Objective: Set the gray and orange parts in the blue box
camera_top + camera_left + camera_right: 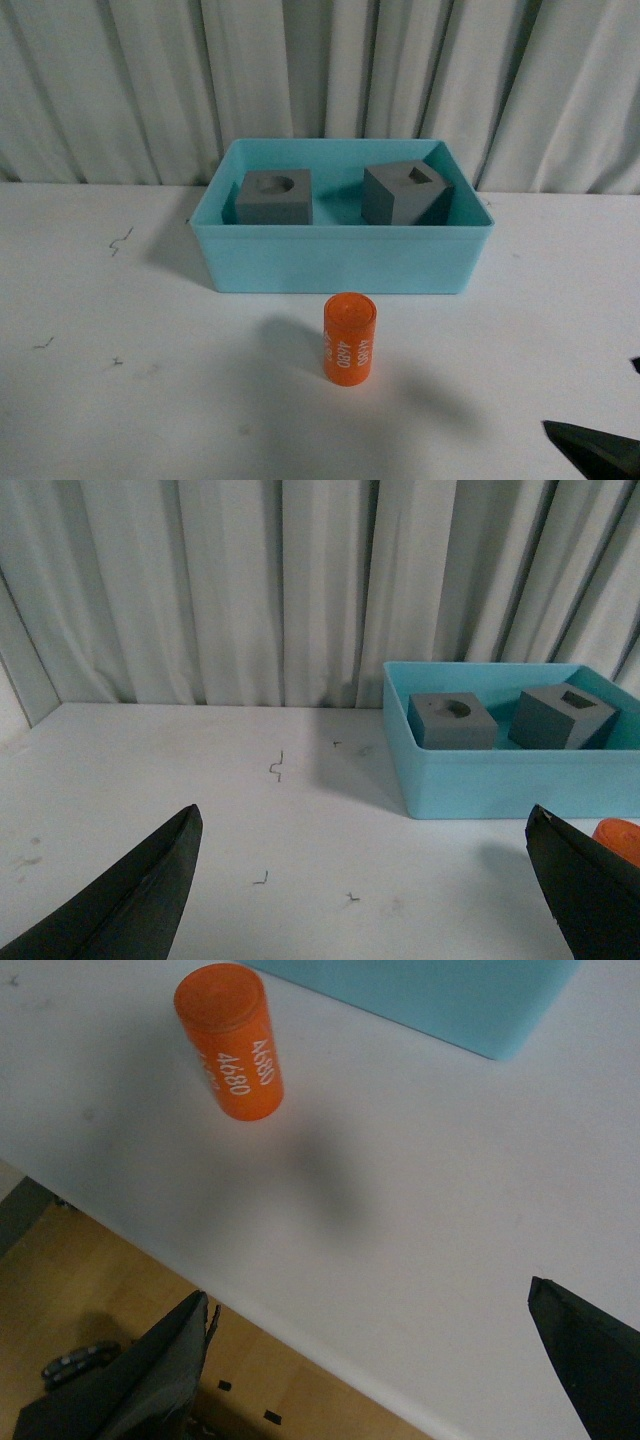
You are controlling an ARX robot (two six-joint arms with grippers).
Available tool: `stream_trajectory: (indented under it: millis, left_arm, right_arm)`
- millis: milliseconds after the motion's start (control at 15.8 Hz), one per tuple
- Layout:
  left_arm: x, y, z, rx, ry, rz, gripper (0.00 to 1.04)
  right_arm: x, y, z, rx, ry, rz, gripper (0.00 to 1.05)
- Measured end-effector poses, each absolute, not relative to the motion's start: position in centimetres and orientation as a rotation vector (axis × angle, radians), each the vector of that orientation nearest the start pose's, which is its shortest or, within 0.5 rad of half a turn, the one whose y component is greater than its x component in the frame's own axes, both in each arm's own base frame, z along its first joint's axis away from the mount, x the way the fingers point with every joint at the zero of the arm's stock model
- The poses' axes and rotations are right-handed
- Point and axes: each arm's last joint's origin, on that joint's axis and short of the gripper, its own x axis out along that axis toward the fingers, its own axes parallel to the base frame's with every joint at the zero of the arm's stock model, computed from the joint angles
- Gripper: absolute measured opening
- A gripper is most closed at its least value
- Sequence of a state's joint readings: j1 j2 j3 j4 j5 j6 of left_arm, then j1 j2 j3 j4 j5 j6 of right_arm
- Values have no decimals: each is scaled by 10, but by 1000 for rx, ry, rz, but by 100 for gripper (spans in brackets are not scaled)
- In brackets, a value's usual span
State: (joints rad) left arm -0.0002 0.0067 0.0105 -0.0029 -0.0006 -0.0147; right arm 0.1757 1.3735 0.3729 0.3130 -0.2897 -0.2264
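One orange cylinder (230,1045) upright, well apart from spread right hand (368,1295)

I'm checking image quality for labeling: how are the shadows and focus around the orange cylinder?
Front view: even, glare-free light; the matte orange cylinder with white lettering throws soft shadows on the white table. Right wrist view: lettering sharp, one diffuse shadow beside it. Left wrist view: only its edge shows.

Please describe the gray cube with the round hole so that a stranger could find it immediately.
Find the light blue box at the middle of the white table. Two gray cubes sit inside; pick the left cube. Its top has a round recess, while the right cube has a square one.
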Motion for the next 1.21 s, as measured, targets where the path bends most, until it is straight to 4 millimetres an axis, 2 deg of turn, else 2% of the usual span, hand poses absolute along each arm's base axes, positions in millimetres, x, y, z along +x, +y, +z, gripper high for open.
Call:
stream_trajectory:
  millis: [317, 635, 762, 952, 1079, 1206]
  left_arm:
    - [97, 0, 166, -15, -1, 0, 98]
    - [97, 0, 166, -15, -1, 0, 98]
    - [97, 0, 166, -15, -1, 1, 98]
    - [97, 0, 166, -15, -1, 0, 98]
    - [97, 0, 166, -15, -1, 0, 98]
    - [97, 0, 166, -15, -1, 0, 98]
  right_arm:
    - [258, 81, 93, -291, 719, 653, 98]
    - [294, 96, 86, -309, 686, 669, 98]
    - [304, 101, 84, -307, 685, 678, 98]
    - [318, 125, 83, -305, 675, 748, 98]
    - [331, 133, 78, -295, 672, 752, 98]
    - [337, 138, 80, -295, 661, 763, 98]
